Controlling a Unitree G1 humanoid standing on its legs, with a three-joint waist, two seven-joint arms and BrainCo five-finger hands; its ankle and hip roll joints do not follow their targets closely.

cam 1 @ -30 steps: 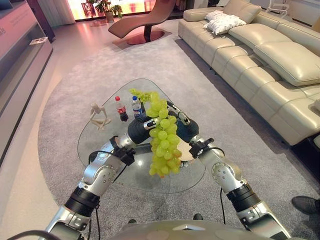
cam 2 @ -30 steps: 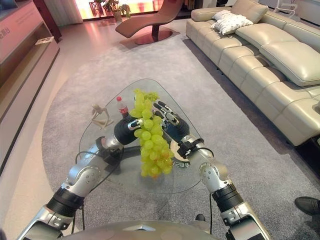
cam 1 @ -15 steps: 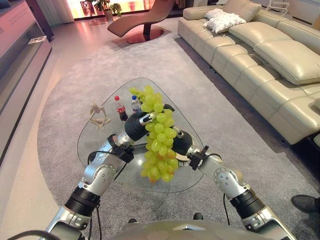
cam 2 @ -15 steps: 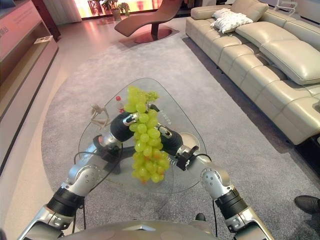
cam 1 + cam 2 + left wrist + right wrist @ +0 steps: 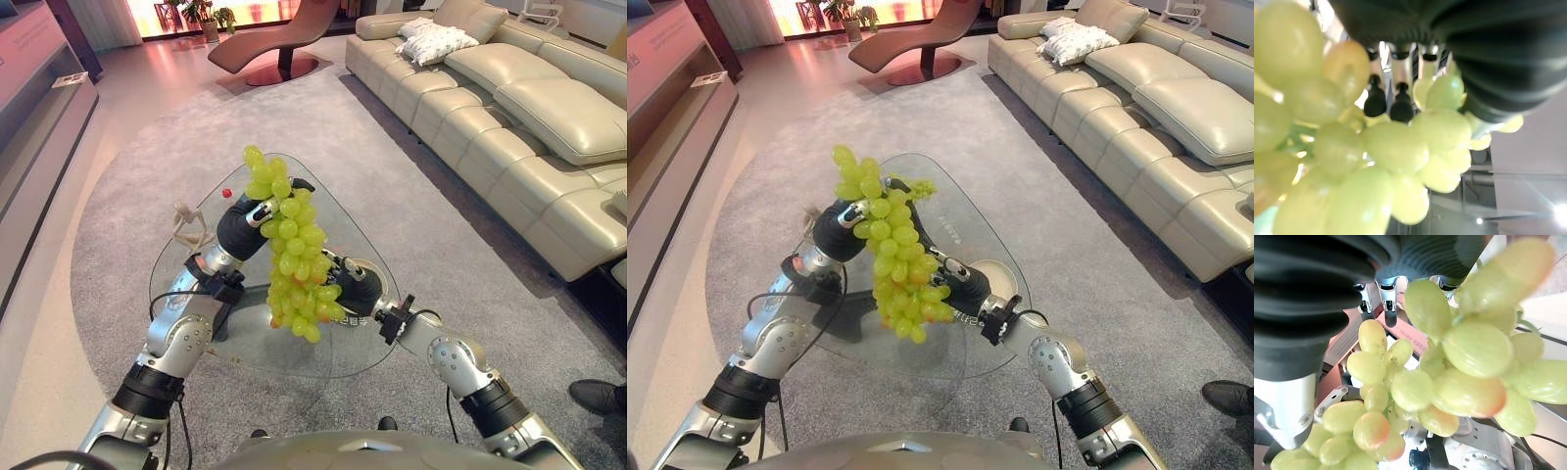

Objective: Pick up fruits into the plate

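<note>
A big bunch of green grapes (image 5: 292, 257) hangs in the air above the glass table (image 5: 364, 345). My left hand (image 5: 241, 223) is shut on the bunch's top, its dark-tipped fingers (image 5: 1375, 100) curled in among the grapes. My right hand (image 5: 961, 281) is high over the table behind the bunch's lower end, open, with straight fingers (image 5: 1385, 296) reaching toward the grapes. A white plate (image 5: 999, 278) lies on the glass just beyond the right hand, partly hidden by it.
A wooden figure (image 5: 189, 227) stands at the table's left, and a red bottle cap (image 5: 227, 193) peeks out behind my left hand. A cream sofa (image 5: 509, 117) runs along the right, a lounge chair (image 5: 274, 39) stands far back, and a person's shoe (image 5: 598, 395) is at right.
My left hand has raised the grape bunch higher and to the left. My right hand has moved slightly down beside the bunch.
</note>
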